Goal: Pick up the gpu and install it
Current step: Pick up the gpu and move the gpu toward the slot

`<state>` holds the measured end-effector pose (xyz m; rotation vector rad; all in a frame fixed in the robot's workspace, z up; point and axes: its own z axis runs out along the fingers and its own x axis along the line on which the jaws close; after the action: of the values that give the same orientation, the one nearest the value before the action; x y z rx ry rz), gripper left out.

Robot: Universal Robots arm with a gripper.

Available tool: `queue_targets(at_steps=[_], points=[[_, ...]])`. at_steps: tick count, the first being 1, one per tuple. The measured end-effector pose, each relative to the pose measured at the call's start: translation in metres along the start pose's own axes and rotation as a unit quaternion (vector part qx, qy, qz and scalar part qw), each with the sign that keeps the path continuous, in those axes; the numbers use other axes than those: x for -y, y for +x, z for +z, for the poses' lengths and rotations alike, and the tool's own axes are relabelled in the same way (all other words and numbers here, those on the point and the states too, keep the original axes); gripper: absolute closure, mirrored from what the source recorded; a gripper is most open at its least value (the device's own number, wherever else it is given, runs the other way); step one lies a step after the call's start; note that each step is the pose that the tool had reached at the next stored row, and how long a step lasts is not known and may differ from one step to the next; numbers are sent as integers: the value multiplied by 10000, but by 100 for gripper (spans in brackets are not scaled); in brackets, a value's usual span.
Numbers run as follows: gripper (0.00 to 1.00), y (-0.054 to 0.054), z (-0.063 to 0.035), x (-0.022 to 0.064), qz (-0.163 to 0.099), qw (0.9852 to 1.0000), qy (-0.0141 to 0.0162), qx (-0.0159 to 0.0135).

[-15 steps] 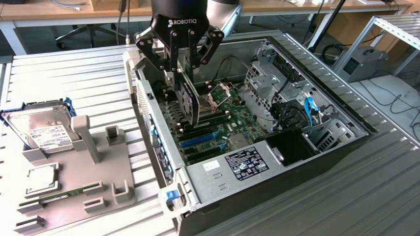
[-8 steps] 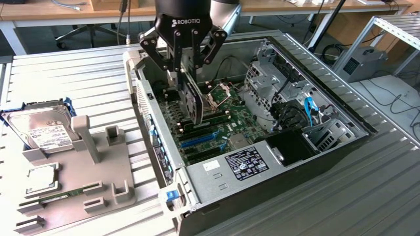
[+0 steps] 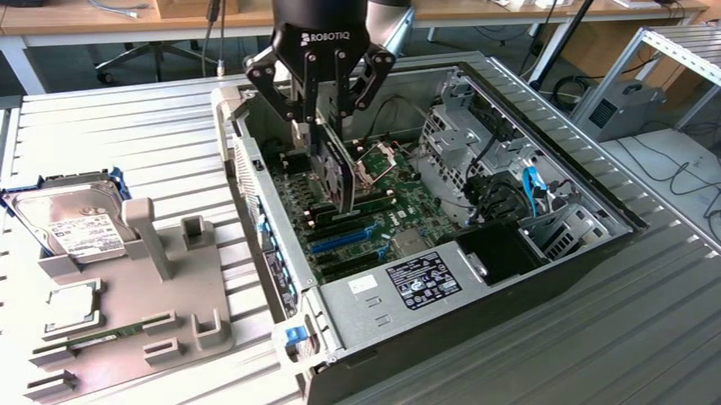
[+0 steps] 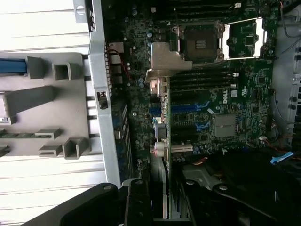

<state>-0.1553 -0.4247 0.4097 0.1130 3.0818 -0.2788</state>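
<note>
One risk: right of the hard drive [image 3: 73,226] at frame left, the gripper [image 3: 321,126], upper centre, is clamped on the gpu [image 3: 336,177], upright over the motherboard slots [image 3: 338,243]; any tilt could jam its edge or snag its bracket [image 4: 164,59] on the case [image 3: 451,354].

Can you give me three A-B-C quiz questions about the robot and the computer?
1. Where is the thin black gpu card? A in a cardboard box; B over the green motherboard inside the open metal computer case; C in a person's hand.
2. What colour are two long motherboard slots? A blue; B pink; C yellow.
3. The black end effector is: A open, empty; B shut on the card; C holding a screwdriver.
Answers: B, it stands over the board; A, blue shows; B, it grips the card's top.
</note>
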Motion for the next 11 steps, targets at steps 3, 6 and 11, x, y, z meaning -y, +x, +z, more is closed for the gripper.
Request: queue_targets(at_steps=[3,6,11], points=[[71,-16,0,-3,-1,10000,34,2],[71,-35,1,-6,-3,10000,71,5],[71,-63,2,-11,-5,9999,131,10]])
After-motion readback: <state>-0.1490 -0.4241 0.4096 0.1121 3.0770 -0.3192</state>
